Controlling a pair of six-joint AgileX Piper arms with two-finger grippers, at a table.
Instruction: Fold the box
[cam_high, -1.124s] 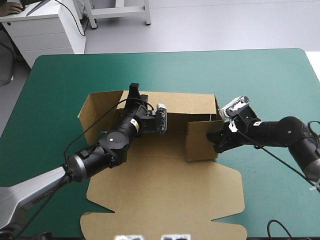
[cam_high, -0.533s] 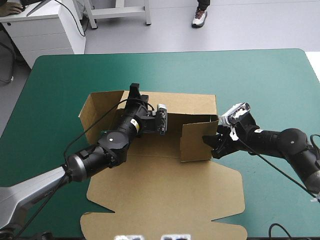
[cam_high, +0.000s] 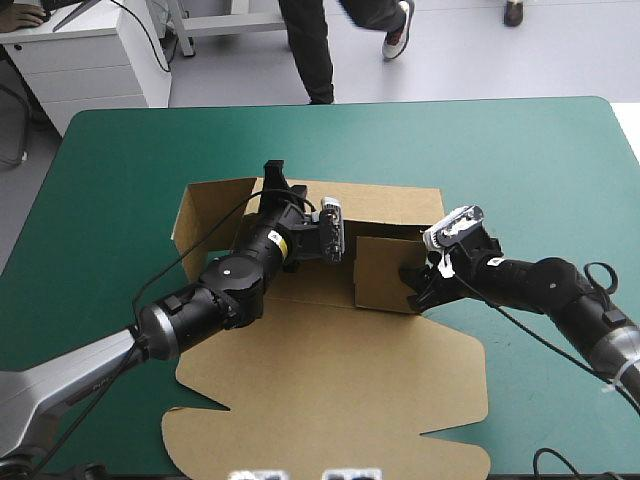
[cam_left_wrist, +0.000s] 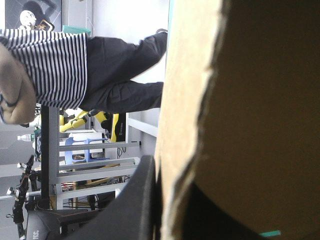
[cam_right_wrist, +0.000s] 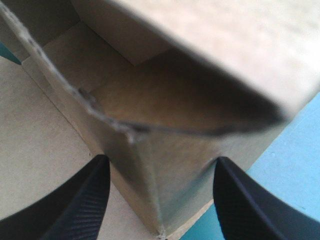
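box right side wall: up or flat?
Up. The right wall stands off the box base; the open right claw straddles its corner. The lid panel lies flat.

The box (cam_high: 330, 370) is a cut sheet of brown board, partly erected, at the centre of the table (cam_high: 120, 160). Its far wall and side flaps stand raised. The large notched panel lies flat toward the near edge.
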